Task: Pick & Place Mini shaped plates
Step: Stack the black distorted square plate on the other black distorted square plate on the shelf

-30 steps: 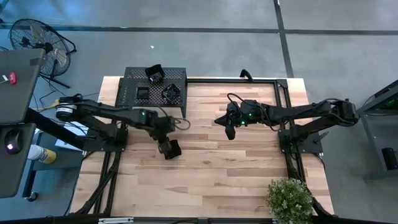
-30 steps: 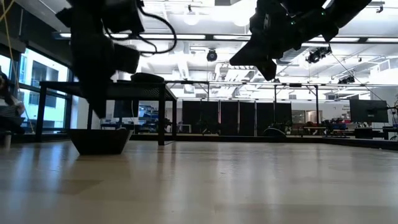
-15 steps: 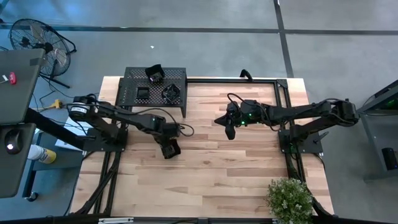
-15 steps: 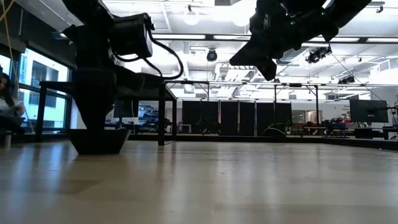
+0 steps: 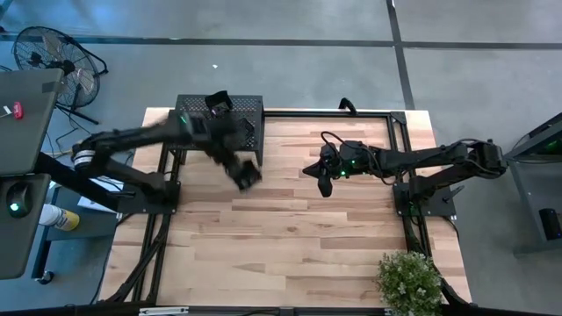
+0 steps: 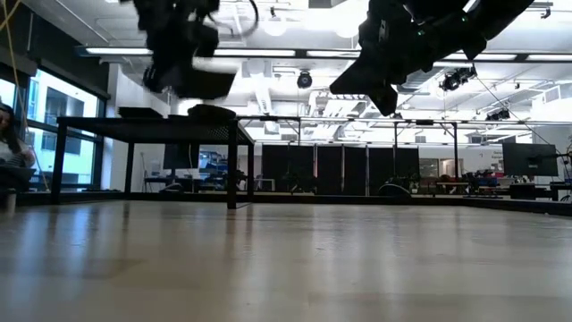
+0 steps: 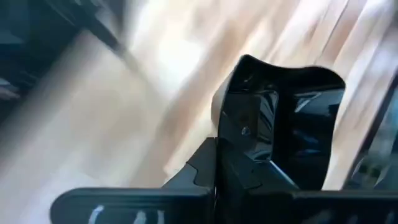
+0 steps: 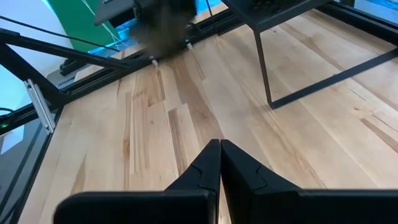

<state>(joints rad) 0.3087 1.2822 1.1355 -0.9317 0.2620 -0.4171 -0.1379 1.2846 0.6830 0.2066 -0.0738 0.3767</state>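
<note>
Seen from above, the left gripper (image 5: 248, 174) has lifted a glossy black mini plate (image 5: 252, 173) off the wooden table (image 5: 299, 237) toward the black perforated metal rack (image 5: 189, 132); its wrist view shows fingers (image 7: 249, 177) clamped on the plate's rim, while the right gripper (image 5: 324, 187) hovers closed and empty.

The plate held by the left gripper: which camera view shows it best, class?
The left wrist view: the glossy black plate shows clearly right of centre, pinched in the left gripper. High and low views show a dark blur; the right wrist view, a smudge.

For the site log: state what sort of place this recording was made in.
Probably a robotics lab in a large open industrial hall. A wooden table carries two mounted robot arms, a floor fan stands on bare concrete, and the low view shows exposed ceiling lights.
</note>
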